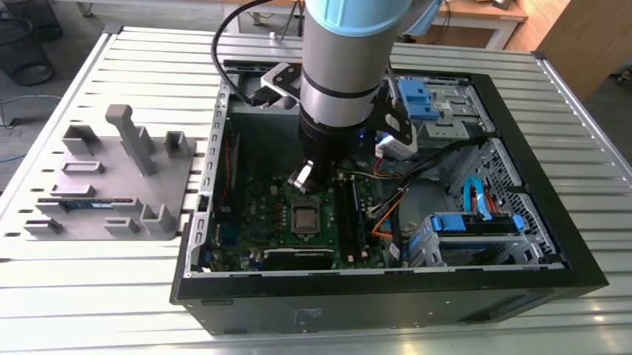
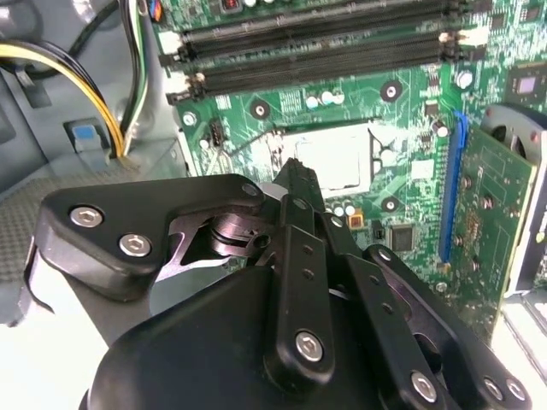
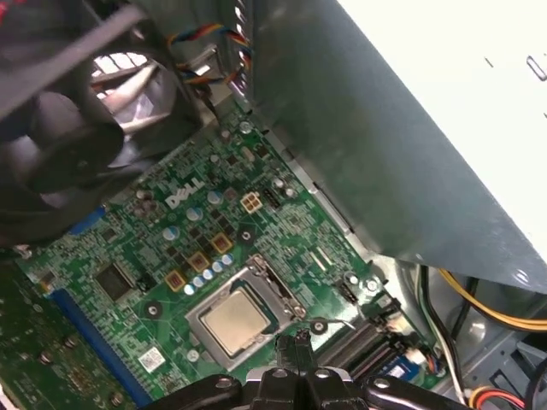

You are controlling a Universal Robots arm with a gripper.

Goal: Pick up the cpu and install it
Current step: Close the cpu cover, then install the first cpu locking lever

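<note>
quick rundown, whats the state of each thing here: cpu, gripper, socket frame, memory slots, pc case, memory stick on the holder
cpu: lying flat in the motherboard socket
gripper: above the socket's edge, holding nothing
socket frame: hinged metal frame around the cpu, not covering its top
memory slots: at least one holds a memory stick
pc case: lying on its side, panel off, interior exposed
memory stick: resting in the grey holder outside the case
</note>
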